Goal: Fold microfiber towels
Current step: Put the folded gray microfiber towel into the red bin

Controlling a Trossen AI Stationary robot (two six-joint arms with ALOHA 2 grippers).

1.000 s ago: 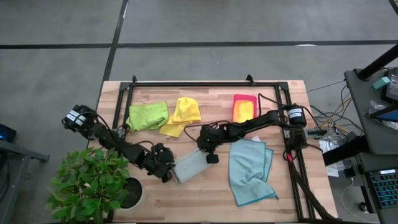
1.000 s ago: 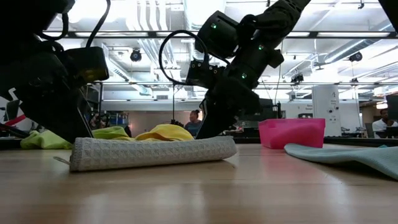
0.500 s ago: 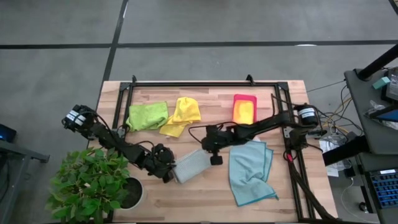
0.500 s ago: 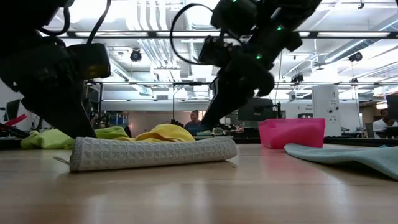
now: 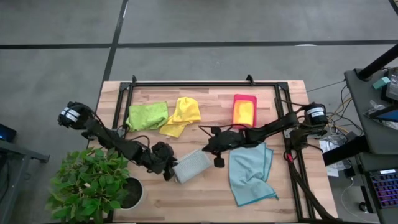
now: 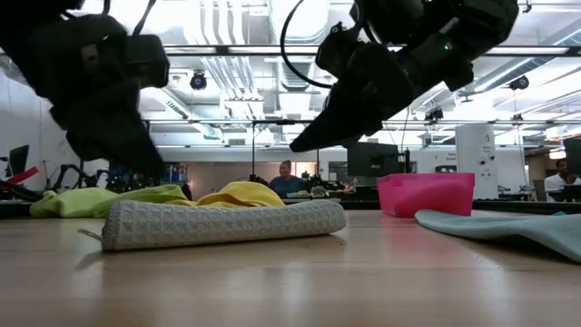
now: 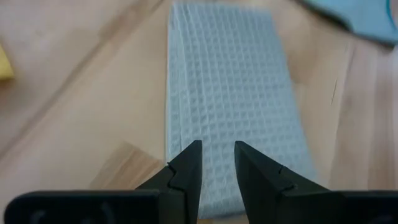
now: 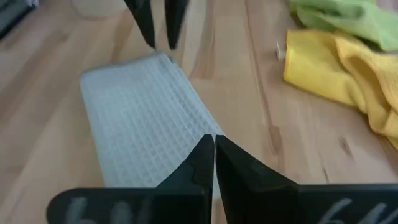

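- The table [image 5: 205, 199] is of light wood, and a black frame [image 5: 186, 84] lies on its far part.
- A potted plant [image 5: 93, 183] stands at the near left corner of the table, beside the left arm.
- The blue towel [image 5: 249, 169] lies crumpled and partly spread at the near right side, and nothing covers it.
- The grey towel [image 5: 191, 165] is folded into a thick rectangle and lies flat in the middle near part of the table, between the two claws. In the low view it stands in front of the yellow and green towels and hides their lower parts.
- The green towel [image 5: 147, 116] lies bunched at the far left, and the yellow towel [image 5: 181, 115] touches it on its right.
- The pink tray [image 5: 245, 108] stands at the far right, with something yellow inside; what it is I cannot tell.
- The left claw [image 7: 216, 163] hangs just over the left end of the grey towel, its fingers a little apart and holding nothing.
- The right claw [image 8: 213, 151] is above the right end of the same towel, raised from it, fingers pressed together and empty.
- In the low view both arms block part of the room behind, where a person [image 6: 289, 179] sits far away.
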